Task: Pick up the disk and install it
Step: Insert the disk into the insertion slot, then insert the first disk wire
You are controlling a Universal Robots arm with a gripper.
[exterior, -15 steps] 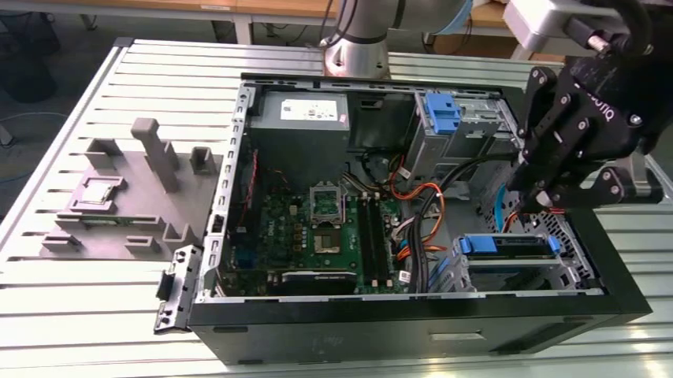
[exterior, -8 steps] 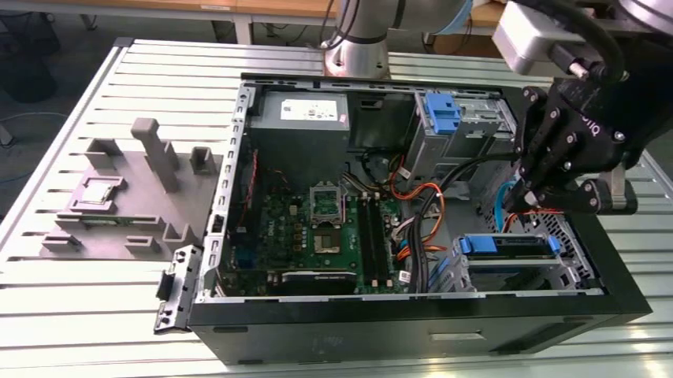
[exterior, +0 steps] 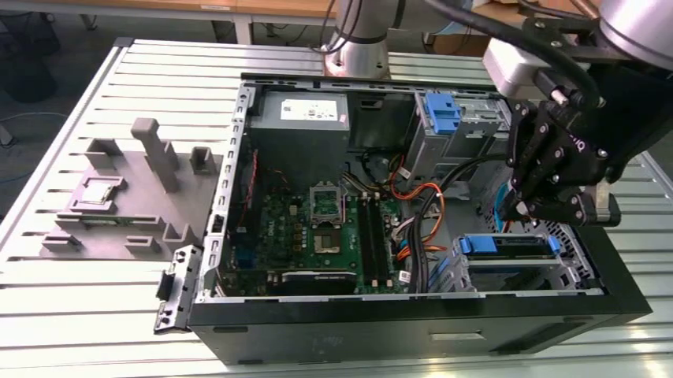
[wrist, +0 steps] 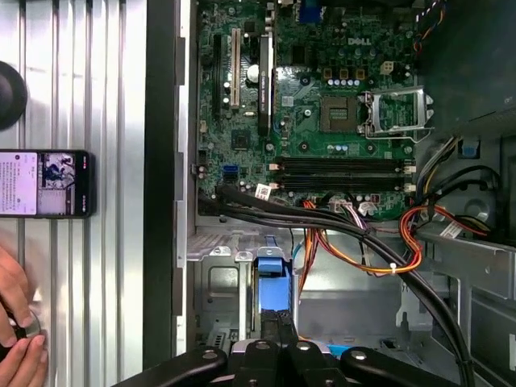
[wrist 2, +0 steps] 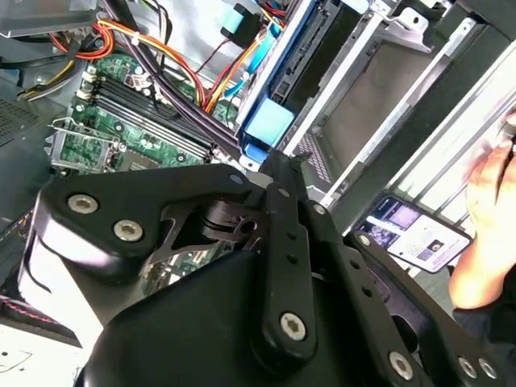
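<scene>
Exterior view: we see the disk [exterior: 505, 246] on edge in the drive cage [exterior: 462, 274] of the computer case [exterior: 421, 315], long axis across the view, blue edge upward. The gripper [exterior: 522, 211] is just beside it; open or closed, we cannot tell.

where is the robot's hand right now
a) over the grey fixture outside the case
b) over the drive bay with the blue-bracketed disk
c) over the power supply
b: in the exterior view the hand hangs just above the disk, which sits in the drive bay at the exterior view's right of the open case.
</scene>
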